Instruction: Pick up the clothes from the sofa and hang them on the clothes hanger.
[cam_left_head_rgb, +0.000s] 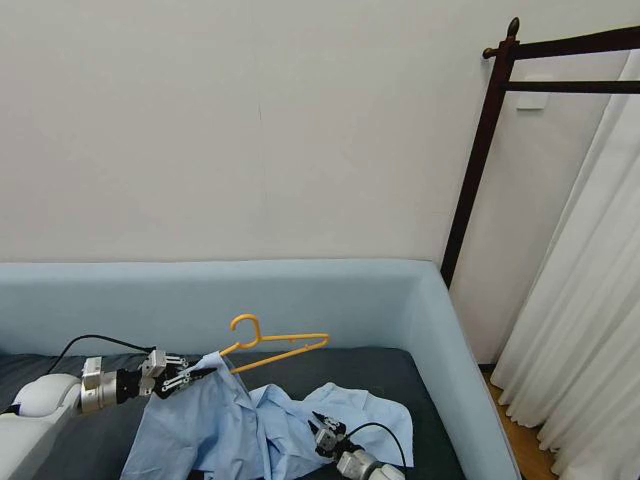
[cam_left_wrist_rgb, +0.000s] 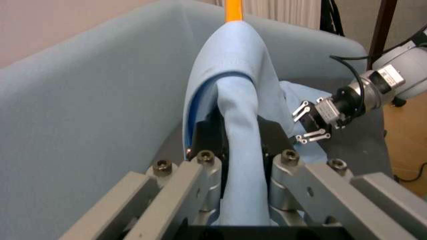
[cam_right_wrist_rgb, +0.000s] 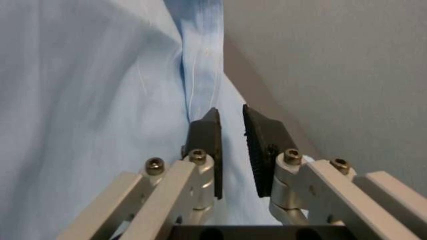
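The head view looks forward and down from higher up, taking in the sofa (cam_left_head_rgb: 300, 290), the shirt (cam_left_head_rgb: 230, 420) and the clothes stand (cam_left_head_rgb: 480, 150) at the right. The left wrist view sits just behind the left gripper (cam_left_wrist_rgb: 240, 130), facing along its jaws across the sofa to the right gripper (cam_left_wrist_rgb: 308, 124) farther off. The right wrist view looks past its own jaws, very close to the shirt. All three views share the shirt.

sofa backrest (cam_left_head_rgb: 300, 295) hems the shirt (cam_left_head_rgb: 215, 425); open above.
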